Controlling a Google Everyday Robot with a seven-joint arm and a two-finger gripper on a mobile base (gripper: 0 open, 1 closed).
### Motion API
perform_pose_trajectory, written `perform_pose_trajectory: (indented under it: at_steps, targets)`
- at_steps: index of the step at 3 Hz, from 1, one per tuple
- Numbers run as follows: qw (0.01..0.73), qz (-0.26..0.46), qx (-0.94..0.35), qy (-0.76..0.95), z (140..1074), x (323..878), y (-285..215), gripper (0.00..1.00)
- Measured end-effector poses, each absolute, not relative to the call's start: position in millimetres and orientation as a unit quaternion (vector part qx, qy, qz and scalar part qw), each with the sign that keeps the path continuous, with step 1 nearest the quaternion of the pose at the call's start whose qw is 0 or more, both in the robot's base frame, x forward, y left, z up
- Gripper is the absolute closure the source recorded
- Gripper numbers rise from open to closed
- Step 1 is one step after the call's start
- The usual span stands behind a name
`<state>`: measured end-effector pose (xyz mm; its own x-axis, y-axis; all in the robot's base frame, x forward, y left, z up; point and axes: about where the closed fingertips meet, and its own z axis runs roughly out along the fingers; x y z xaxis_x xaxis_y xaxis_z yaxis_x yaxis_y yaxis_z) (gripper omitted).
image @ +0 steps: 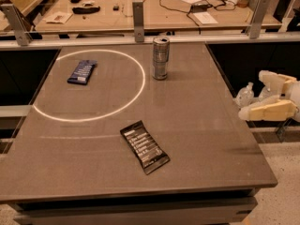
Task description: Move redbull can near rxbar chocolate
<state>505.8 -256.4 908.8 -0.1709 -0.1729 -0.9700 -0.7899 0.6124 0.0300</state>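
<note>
Camera view shows the tool (251,95), two cream fingers standing apart and holding nothing, off the right edge of the grey-brown counter (211,139). It is well apart from the slim silver-grey metal redbull can (160,58), which stands upright near the far edge. The flat black-wrapped rxbar chocolate (144,146) lies slanted near the front, well apart from the can. As I judge it, the tall, narrow can could tip if a finger clips it high on approach, or topple if released tilted. The dark blue wrapped bar (82,71) at far left could also be mistaken for the target.
</note>
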Motion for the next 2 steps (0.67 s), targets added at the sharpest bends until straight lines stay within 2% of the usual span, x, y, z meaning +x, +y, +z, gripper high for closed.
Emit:
perform_pose_trajectory:
  at_steps: [2]
  targets:
    - [0.557, 0.265, -0.343, 0.708, 878.3, 591.0, -268.8, 0.00]
